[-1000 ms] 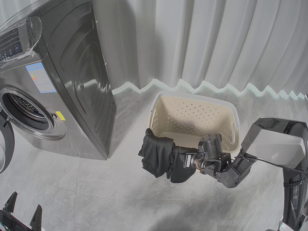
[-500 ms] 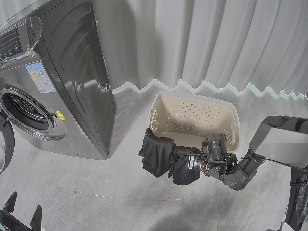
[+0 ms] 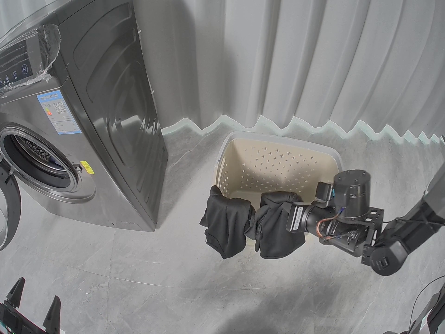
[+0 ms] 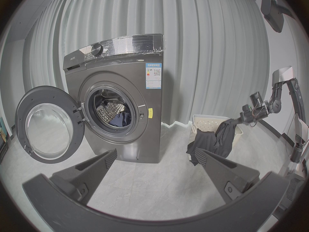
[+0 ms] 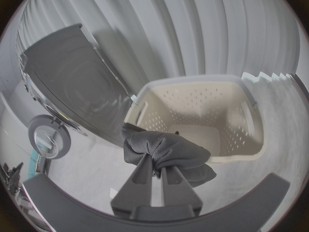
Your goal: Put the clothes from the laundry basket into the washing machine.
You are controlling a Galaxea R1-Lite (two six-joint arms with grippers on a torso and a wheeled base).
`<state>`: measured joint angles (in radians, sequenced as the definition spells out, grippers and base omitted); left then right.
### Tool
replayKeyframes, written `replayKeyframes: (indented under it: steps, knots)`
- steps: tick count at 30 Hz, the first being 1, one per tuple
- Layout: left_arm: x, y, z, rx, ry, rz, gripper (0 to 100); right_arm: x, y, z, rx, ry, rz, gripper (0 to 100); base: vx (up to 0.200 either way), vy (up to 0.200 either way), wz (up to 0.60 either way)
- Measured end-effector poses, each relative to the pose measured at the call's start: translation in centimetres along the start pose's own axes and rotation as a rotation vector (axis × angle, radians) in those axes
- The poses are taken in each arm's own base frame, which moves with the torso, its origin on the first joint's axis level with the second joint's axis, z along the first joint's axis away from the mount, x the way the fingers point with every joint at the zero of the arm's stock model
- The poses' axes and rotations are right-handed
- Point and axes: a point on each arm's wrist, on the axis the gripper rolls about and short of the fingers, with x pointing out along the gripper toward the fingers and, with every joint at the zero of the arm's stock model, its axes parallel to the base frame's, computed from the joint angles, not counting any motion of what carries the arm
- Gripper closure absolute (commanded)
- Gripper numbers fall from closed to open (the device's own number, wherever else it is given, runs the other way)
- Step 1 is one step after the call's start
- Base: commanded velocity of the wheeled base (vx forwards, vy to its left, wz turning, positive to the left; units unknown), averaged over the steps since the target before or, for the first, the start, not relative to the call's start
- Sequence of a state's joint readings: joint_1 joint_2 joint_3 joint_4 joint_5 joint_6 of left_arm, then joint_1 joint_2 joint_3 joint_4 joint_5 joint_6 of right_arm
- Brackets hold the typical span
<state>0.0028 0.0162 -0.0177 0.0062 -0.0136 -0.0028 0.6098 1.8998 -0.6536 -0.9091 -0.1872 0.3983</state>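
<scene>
We hold a bunched fold of the black garment (image 3: 227, 228) clamped in our right pincer (image 5: 157, 168), the rest draped over the basket (image 3: 278, 138) rim. It looks soft and light and is likely to trail. Our left pincer (image 4: 154, 155) stands apart.

Right hand (image 5: 157, 169) is pinched shut, wrist seemingly level; left hand (image 4: 154, 152) sits low, fingers spread wide.

The black cloth garment (image 3: 273, 230) hid my right gripper's (image 5: 156, 166) fingertips and part of the cream plastic basket's (image 3: 278, 139) near rim. The head view's edge cut the round grey washer door (image 3: 9, 200). The steel drum's (image 4: 107, 108) dark blue lump (image 4: 120, 120) was too small to name.
</scene>
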Motion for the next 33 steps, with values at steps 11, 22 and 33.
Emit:
replayKeyframes:
  steps: [11,22,33]
  knots:
    - [0.0,0.0,0.0,-0.002,0.0,-0.001,0,-9.1,2.7,5.4,-0.036,-0.226,0.225,100,0.0,0.0,0.0]
    - [0.0,0.0,0.0,-0.003,0.0,-0.004,0,-14.1,3.0,7.3,-0.14,-0.411,0.394,100,-0.145,0.0,0.0]
    - [0.0,0.0,0.0,-0.004,0.0,-0.003,0,-14.4,2.9,7.2,-0.141,-0.413,0.403,100,-0.018,0.018,0.0]
